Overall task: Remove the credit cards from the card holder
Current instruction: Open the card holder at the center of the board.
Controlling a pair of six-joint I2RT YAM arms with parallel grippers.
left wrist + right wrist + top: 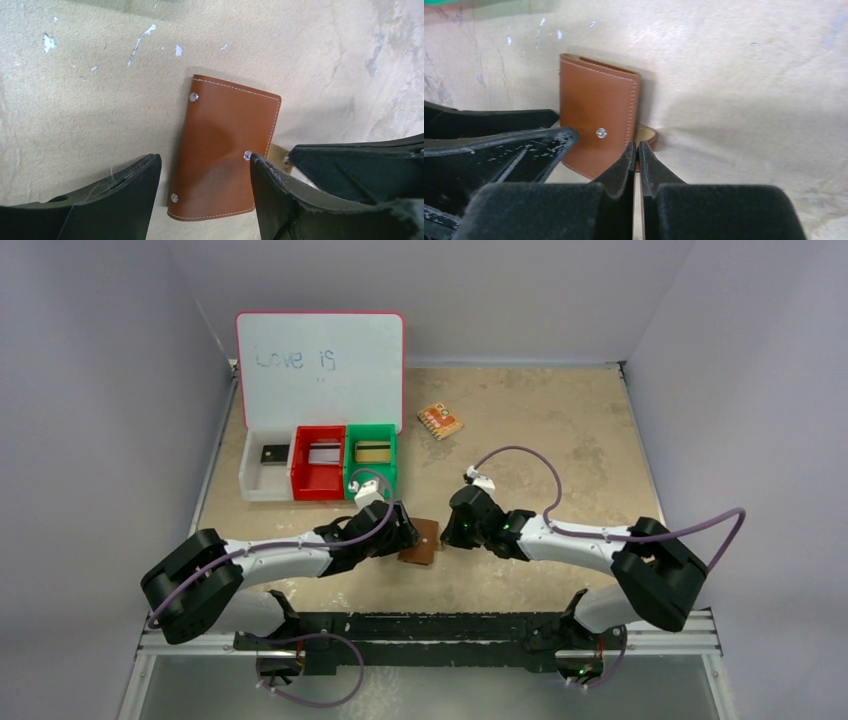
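1 card holder (225, 150) lies closed, brown, on the table (540, 440) between the two arms. Left gripper (205, 159) is released, its fingers straddling the holder. Right gripper (636, 147) is clenched on the holder's snap tab (647, 133). 3 credit cards are out, 1 per bin: dark card (274, 453) in white bin (252, 478), silver card (322, 453) in red bin (316, 483), gold card (372, 451) in green bin (390, 472).

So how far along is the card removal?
Done: dark card in white bin, silver card in red bin, gold card in green bin. In hand: left pincer open astride the closed card holder, right pincer shut at its snap tab. Left: any cards still inside; hidden.
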